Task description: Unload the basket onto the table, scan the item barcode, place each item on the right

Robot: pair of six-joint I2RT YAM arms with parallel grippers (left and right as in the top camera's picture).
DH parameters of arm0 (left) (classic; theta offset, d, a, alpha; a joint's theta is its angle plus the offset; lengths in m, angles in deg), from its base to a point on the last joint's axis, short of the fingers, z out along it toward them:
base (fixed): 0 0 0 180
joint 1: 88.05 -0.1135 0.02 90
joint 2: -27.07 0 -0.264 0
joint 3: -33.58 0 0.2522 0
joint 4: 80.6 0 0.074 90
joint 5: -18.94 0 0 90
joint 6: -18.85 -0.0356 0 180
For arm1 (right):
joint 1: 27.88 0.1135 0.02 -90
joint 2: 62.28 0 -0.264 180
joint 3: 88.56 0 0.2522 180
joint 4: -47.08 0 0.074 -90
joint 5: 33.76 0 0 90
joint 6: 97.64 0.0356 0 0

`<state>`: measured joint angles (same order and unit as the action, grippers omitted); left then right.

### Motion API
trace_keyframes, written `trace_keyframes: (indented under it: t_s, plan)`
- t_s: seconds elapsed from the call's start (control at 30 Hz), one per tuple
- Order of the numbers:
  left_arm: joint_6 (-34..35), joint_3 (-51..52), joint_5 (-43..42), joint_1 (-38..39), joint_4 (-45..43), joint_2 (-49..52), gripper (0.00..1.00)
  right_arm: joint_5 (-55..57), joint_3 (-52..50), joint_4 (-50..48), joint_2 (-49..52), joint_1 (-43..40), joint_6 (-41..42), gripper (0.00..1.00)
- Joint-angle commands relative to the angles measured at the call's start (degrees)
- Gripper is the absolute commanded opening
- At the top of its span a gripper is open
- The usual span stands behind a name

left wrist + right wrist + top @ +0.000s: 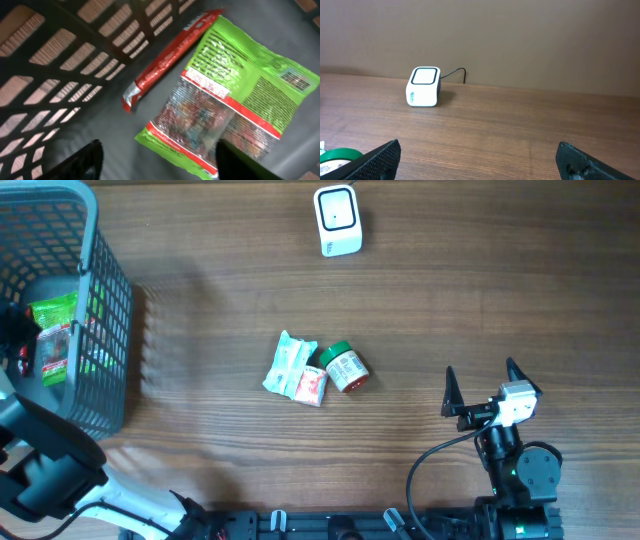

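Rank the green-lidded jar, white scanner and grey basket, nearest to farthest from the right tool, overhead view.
From the right tool:
1. green-lidded jar, mid-table.
2. white scanner, far edge.
3. grey basket, far left corner.

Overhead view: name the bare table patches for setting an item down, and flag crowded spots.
Free: bare wood between the scanner and the packets; between the basket and the packets; the right side, from the scanner down to the right gripper. Crowded: table centre, where packets touch the jar, and the basket floor under the green bag.
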<state>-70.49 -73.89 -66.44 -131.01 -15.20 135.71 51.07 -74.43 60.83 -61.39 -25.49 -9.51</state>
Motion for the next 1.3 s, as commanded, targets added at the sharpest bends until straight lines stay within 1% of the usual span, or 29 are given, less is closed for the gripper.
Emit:
trace_keyframes:
  t_s: [0.0, 0.13, 0.27, 0.37, 0.4, 0.43, 0.5, 0.6, 0.73, 0.9, 1.1, 1.13, 1.23, 1.27]
  plan:
    - [-0.5, 0.0, -1.8, -1.4, -0.7, 3.3, 0.65, -0.9, -0.1, -0.3, -0.3, -0.4, -1.0, 1.0]
    - [-0.5, 0.0, -1.8, -1.6, -1.1, 5.9, 0.55, -0.9, -0.1, -0.3, -0.3, -0.4, -1.0, 1.0]
    - [-0.5, 0.0, 1.0, -1.6, -2.0, 8.5, 0.54, -0.9, -0.1, -0.3, -0.3, -0.4, -1.0, 0.99]
    - [-0.5, 0.0, 1.0, -1.6, -3.1, 9.6, 0.52, -0.9, -0.1, -0.3, -0.3, -0.4, -1.0, 1.0]
    - [-0.5, 0.0, 0.9, -1.6, -3.6, 10.0, 0.5, -0.9, -0.1, -0.3, -0.3, -0.4, -1.0, 1.0]
    - [-0.5, 0.0, 1.0, -1.6, -3.9, 10.3, 0.45, -0.9, -0.1, -0.3, -0.3, -0.4, -1.0, 1.0]
    - [-0.7, 0.0, 1.0, -1.6, -4.4, 10.8, 0.43, -0.9, -0.1, -0.3, -0.3, -0.4, -1.0, 1.0]
    - [-3.0, 0.0, 1.0, -1.6, -6.3, 12.0, 0.4, -0.9, -0.1, -0.3, -0.3, -0.4, -1.0, 1.0]
    - [-3.3, 0.0, 1.0, -1.6, -7.4, 13.6, 0.38, -0.9, -0.1, -0.3, -0.3, -0.4, -1.0, 1.0]
    - [-5.0, 0.0, 1.1, -1.6, -9.4, 15.1, 0.42, -0.9, -0.1, -0.3, -0.3, -0.4, -1.0, 1.0]
    - [-5.0, 0.0, 1.3, -1.6, -10.8, 15.4, 0.42, -0.9, -0.1, -0.3, -0.3, -0.4, -1.0, 1.0]
    - [-5.0, 0.0, 1.3, -1.6, -10.8, 15.5, 0.41, -0.9, -0.1, -0.3, -0.3, -0.4, -1.0, 1.0]
    - [-4.9, 0.0, 1.2, -1.6, -10.5, 16.7, 0.3, -0.9, -0.1, -0.3, -0.3, -0.4, -1.0, 1.0]
    - [-4.9, 0.0, 1.2, -1.6, -10.4, 17.2, 0.29, -0.9, -0.1, -0.3, -0.3, -0.4, -1.0, 1.0]
